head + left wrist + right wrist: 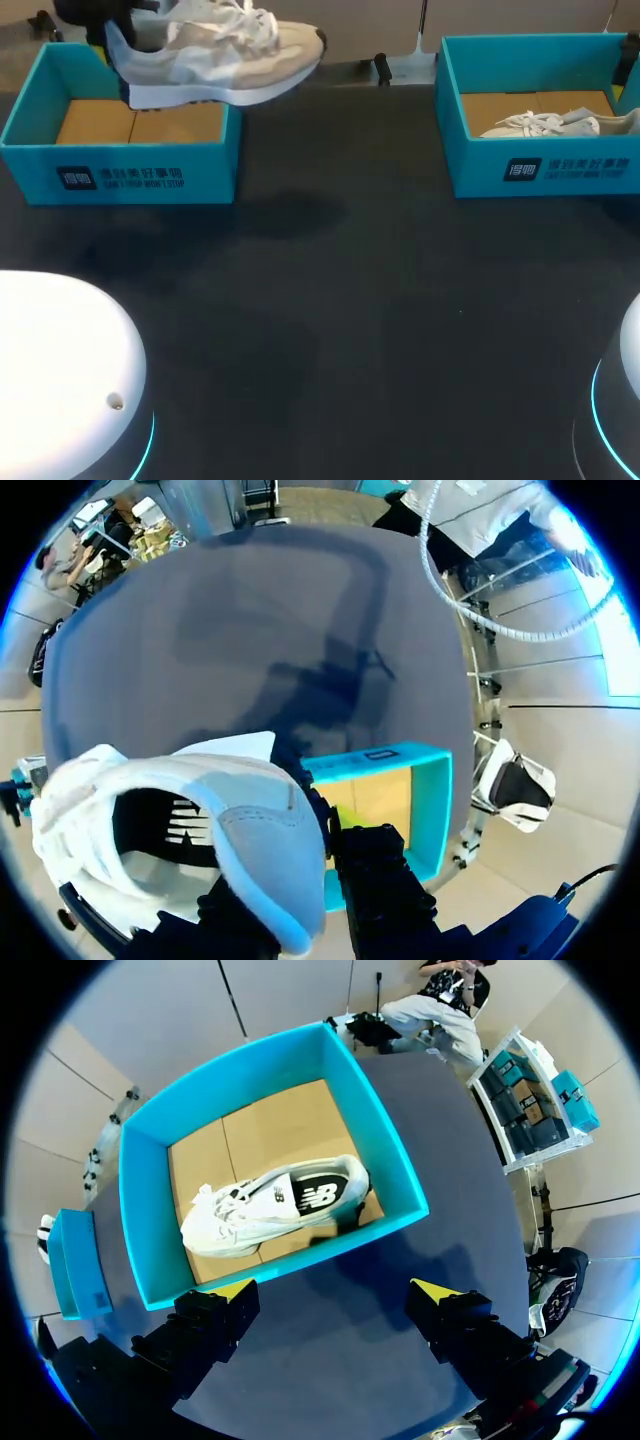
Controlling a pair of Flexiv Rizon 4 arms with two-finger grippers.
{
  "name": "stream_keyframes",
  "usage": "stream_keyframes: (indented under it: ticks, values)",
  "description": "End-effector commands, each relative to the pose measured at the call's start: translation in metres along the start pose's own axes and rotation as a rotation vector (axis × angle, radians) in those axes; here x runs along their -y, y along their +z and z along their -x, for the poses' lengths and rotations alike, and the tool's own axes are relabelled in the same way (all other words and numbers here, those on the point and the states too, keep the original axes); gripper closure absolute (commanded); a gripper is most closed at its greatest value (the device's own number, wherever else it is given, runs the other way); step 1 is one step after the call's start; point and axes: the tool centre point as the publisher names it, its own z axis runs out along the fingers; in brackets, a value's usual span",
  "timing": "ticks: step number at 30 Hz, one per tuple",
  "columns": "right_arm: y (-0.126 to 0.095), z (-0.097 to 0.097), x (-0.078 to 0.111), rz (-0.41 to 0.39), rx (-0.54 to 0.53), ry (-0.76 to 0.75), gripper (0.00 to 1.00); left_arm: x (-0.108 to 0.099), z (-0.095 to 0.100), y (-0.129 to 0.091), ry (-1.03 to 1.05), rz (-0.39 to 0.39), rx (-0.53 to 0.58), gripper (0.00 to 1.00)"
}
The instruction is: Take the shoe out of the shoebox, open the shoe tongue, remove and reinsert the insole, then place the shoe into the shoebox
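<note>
A beige and white shoe (pixel 215 55) hangs in the air over the back edge of the left teal shoebox (pixel 120 165), toe pointing right. In the left wrist view my left gripper (pixel 318 845) is shut on the heel of this shoe (pixel 250 830), and the empty left shoebox (pixel 430 800) lies below it. My right gripper (pixel 335 1290) stands open with nothing between its fingers, hovering above the near wall of the right shoebox (pixel 385 1140). A second white shoe (pixel 275 1205) stands on its sole inside that box.
The right shoebox (pixel 545 165) with its shoe (pixel 555 123) sits at the back right of the dark table (pixel 330 320). White robot bases (pixel 60 380) stand at both front corners.
</note>
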Motion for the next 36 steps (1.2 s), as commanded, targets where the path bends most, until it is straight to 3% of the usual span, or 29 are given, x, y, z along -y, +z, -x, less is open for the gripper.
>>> stream_keyframes:
  ticks: [1, 23, 36]
  values:
    - [0.000, 0.000, 0.000, 0.001, 0.000, 0.001, 0.00, 0.031, 0.014, -0.005, 0.006, 0.053, 0.006, 1.00]
    - [0.000, 0.000, 0.000, 0.001, 0.000, 0.001, 0.00, 0.126, 0.106, -0.009, 0.052, 0.050, 0.028, 1.00]
    - [0.000, 0.000, 0.000, 0.001, 0.000, 0.001, 0.00, 0.159, 0.159, -0.005, 0.040, 0.042, 0.061, 1.00]
